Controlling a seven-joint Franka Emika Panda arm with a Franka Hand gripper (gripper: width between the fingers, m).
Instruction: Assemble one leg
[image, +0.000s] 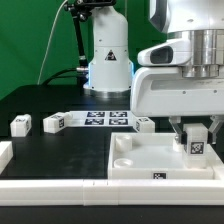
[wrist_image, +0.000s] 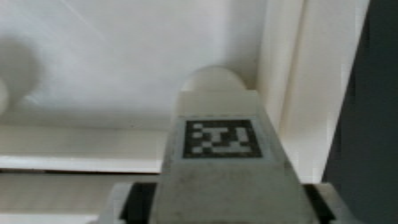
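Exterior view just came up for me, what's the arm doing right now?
The pincer holds one leg upright over the white tray-like top, near its corner on the exterior view's right. Whether the leg is seated cannot be told. Three other legs lie loose on the black table by the marker board.

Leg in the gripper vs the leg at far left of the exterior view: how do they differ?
The held leg is clamped in the gripper, over the tray; the far-left leg lies loose on the black table. The held one's tag faces the camera; the other's faces sideways. Both are small white tagged blocks.
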